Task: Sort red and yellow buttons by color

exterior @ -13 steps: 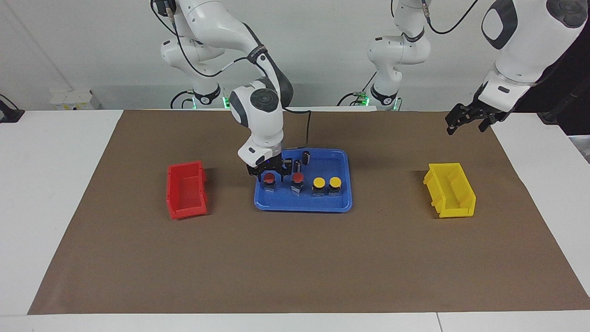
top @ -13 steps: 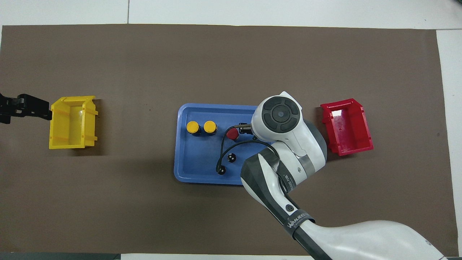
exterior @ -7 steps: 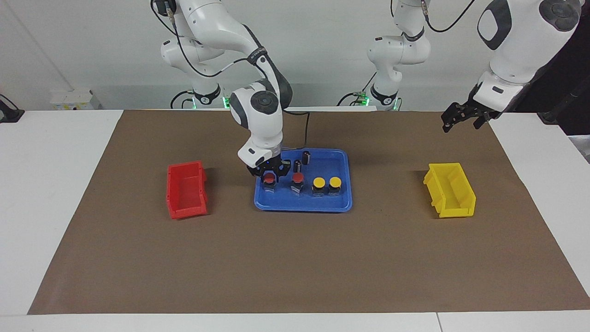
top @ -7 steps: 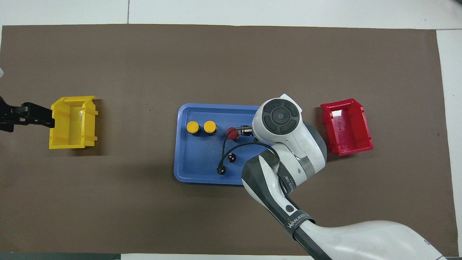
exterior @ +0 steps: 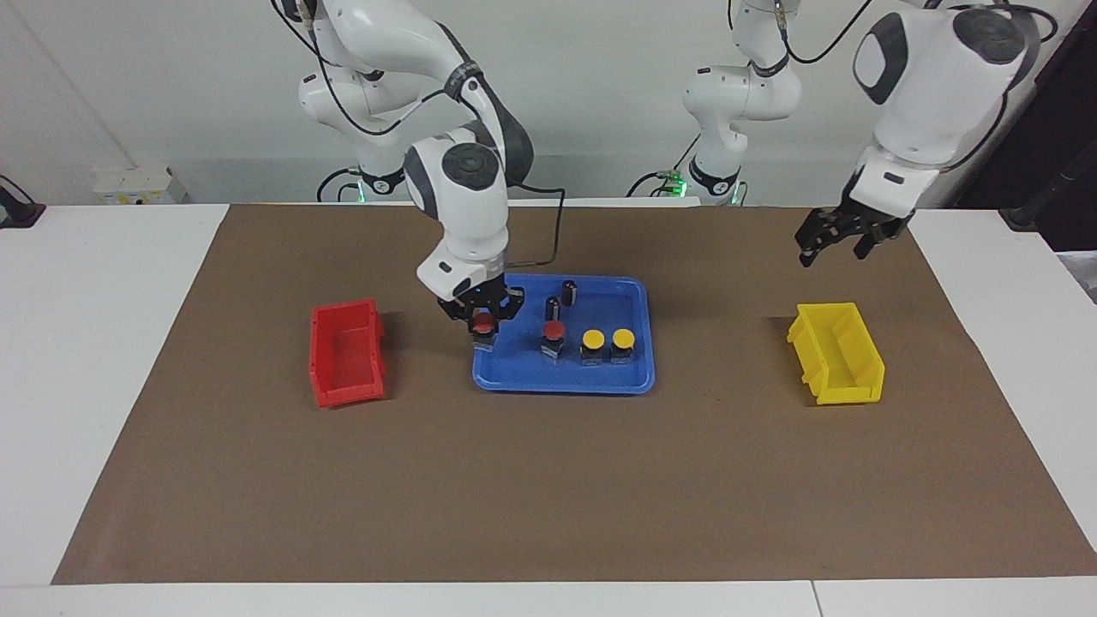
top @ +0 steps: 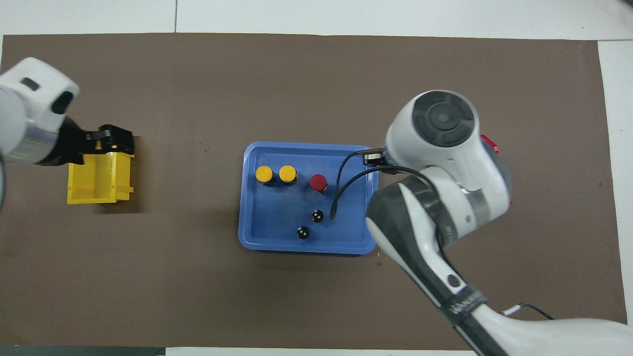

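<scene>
My right gripper [exterior: 482, 319] is shut on a red button [exterior: 484, 326] and holds it a little above the blue tray's [exterior: 566, 386] end toward the red bin [exterior: 345, 353]. My right arm hides this button in the overhead view. The other red button [exterior: 554, 332] [top: 318, 182] stands in the tray, with two yellow buttons [exterior: 591, 340] [exterior: 623, 338] in a row beside it; they also show in the overhead view [top: 264, 173] [top: 288, 173]. My left gripper [exterior: 836, 238] [top: 116, 141] is open and empty in the air over the yellow bin [exterior: 836, 353] [top: 99, 183].
Two dark capless cylinders [exterior: 569, 291] [exterior: 553, 307] stand in the tray nearer to the robots than the buttons. The red bin stands toward the right arm's end of the brown mat [exterior: 548, 497], the yellow bin toward the left arm's end.
My right gripper has lifted the red button off the tray floor and carried it toward the red bin. My left gripper has moved in over the yellow bin.
</scene>
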You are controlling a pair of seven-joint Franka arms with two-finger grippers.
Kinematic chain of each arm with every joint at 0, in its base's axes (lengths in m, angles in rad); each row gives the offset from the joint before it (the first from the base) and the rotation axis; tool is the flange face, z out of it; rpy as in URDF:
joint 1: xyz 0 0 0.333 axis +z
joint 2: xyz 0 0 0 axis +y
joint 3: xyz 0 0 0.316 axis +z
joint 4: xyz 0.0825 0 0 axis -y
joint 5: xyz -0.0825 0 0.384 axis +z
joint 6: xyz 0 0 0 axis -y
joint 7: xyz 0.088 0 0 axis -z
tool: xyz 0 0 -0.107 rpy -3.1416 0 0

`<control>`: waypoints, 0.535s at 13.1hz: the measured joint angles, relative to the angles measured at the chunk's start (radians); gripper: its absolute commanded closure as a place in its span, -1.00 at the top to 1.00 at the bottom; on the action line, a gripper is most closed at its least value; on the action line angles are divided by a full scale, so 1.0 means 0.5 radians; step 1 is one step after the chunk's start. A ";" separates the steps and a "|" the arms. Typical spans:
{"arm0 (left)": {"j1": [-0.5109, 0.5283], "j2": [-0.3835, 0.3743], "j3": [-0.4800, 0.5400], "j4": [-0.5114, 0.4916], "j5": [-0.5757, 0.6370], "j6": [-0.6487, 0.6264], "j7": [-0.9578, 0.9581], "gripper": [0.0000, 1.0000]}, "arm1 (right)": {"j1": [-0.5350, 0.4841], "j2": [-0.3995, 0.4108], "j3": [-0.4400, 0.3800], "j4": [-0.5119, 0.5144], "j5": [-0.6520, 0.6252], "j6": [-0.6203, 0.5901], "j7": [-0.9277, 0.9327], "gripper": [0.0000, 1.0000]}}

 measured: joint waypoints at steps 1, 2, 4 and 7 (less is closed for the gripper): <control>-0.135 0.046 -0.010 -0.063 0.000 0.126 -0.179 0.56 | -0.155 -0.087 -0.003 -0.010 0.019 -0.097 -0.232 -0.44; -0.238 0.105 -0.015 -0.106 0.000 0.235 -0.330 0.54 | -0.305 -0.156 -0.008 -0.039 0.054 -0.140 -0.468 -0.44; -0.344 0.228 -0.017 -0.140 0.000 0.414 -0.548 0.46 | -0.493 -0.213 -0.014 -0.135 0.094 -0.121 -0.738 -0.44; -0.426 0.394 -0.017 -0.161 0.000 0.627 -0.691 0.45 | -0.566 -0.224 -0.013 -0.337 0.105 0.102 -0.858 -0.44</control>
